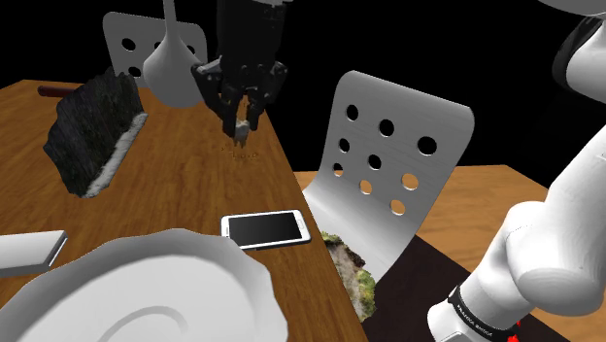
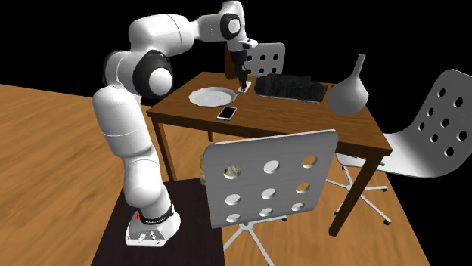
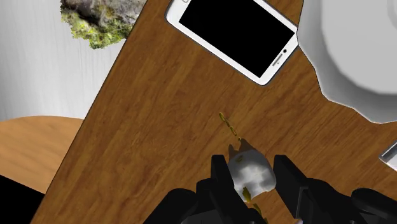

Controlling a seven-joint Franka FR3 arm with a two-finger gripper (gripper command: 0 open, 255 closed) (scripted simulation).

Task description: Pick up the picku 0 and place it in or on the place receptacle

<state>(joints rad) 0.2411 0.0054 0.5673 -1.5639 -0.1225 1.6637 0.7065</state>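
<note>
My tool [image 3: 253, 173] is clamped across the middle of the small white lump [image 3: 250, 167]. Judged light, stiff, irregular and perhaps slippery: grip centred, with moderate force.

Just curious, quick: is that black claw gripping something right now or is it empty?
Gripper: shut on a small whitish object, clasped between its two fingers.

Nothing legible — white lettering on the arm's base band [image 1: 473, 316] is too small to read.
</note>
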